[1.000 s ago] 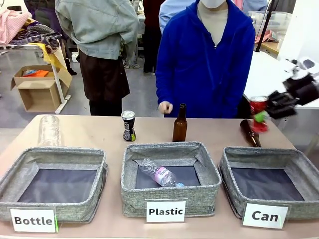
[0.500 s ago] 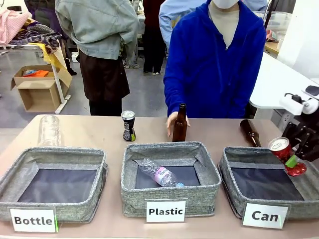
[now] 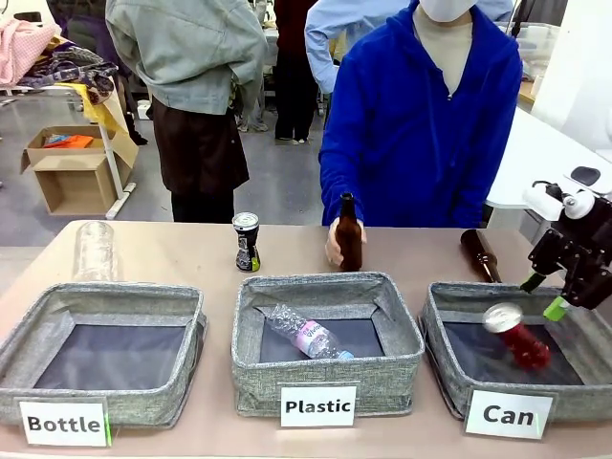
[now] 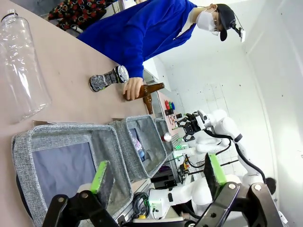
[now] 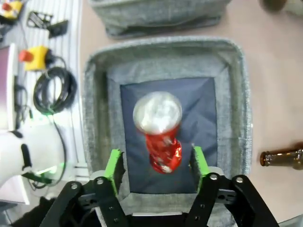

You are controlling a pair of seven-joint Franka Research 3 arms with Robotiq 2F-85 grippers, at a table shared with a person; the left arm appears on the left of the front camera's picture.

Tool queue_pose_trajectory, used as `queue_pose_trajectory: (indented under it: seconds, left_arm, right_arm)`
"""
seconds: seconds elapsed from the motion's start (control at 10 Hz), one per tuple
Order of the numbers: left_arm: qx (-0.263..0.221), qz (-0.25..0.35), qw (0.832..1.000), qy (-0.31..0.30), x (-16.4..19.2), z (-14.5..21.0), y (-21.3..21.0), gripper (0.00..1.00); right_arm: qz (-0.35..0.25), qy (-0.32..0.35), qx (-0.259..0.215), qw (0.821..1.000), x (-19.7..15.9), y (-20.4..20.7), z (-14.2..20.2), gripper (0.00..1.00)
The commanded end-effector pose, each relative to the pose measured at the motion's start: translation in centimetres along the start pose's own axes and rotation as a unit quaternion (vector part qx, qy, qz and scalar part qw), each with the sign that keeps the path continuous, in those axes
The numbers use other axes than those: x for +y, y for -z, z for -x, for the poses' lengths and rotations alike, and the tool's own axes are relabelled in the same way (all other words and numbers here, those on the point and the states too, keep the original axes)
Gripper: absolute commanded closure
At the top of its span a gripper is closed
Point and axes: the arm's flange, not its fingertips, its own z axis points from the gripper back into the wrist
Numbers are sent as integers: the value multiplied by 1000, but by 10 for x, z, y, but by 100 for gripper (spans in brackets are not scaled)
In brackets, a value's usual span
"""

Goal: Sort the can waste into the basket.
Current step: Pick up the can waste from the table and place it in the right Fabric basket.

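The red can (image 3: 516, 337) is inside the basket (image 3: 449, 316) labelled "Can", tilted with its silver top away from the front label. It is blurred, so I cannot tell whether it touches the dark bottom.

In the right wrist view the red can (image 5: 160, 132) lies just beyond the fingertips, in line with the gap between them and touching neither. The basket (image 5: 94, 118) frames it on all sides. The right gripper (image 3: 542, 296) hangs over the basket's right side with its jaws partly spread and its green pads (image 5: 115, 165) holding nothing.

Off to one side of those fingers, outside the basket wall, a brown bottle (image 5: 281, 158) lies on the table (image 5: 274, 85).

The left gripper (image 4: 157, 173) stands spread wide and empty. Past its fingertips is the bin labelled "Bottle" (image 4: 57, 142), and beyond that a clear plastic bottle (image 4: 21, 71). Farther still stands the black can (image 4: 108, 79) — upright, near the table's far edge. Next to it a person's hand (image 3: 333, 251) grips an upright brown bottle (image 3: 346, 234).
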Motion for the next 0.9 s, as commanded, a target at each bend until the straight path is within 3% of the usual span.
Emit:
queue_pose_trajectory:
  seconds: [0.0, 0.3, 0.4, 0.5, 0.6, 0.7, 0.8]
  left_arm:
    - [4, 4, 1000, -2, -2, 0, 0, 0]
    - [4, 4, 1000, -2, -2, 0, 0, 0]
    - [4, 4, 1000, -2, -2, 0, 0, 0]
    - [4, 4, 1000, -2, -2, 0, 0, 0]
    - [4, 4, 1000, -2, -2, 0, 0, 0]
    - [4, 4, 1000, -2, -2, 0, 0, 0]
    - [0, 0, 1000, 0, 0, 0, 0, 0]
  right_arm:
    - [-1, 27, -6, 1000, -14, -2, -4, 0]
    - [8, 62, -127, 990, -20, -14, 4, 0]
    - [-3, 104, -196, 975, -19, -21, 9, 0]
    - [37, 203, -319, 925, -24, -28, 4, 0]
    - [8, 231, -370, 900, -23, -31, 3, 0]
    - [-15, 306, -419, 855, -25, -34, 3, 0]
    - [-45, 332, -440, 833, -28, -37, 6, 0]
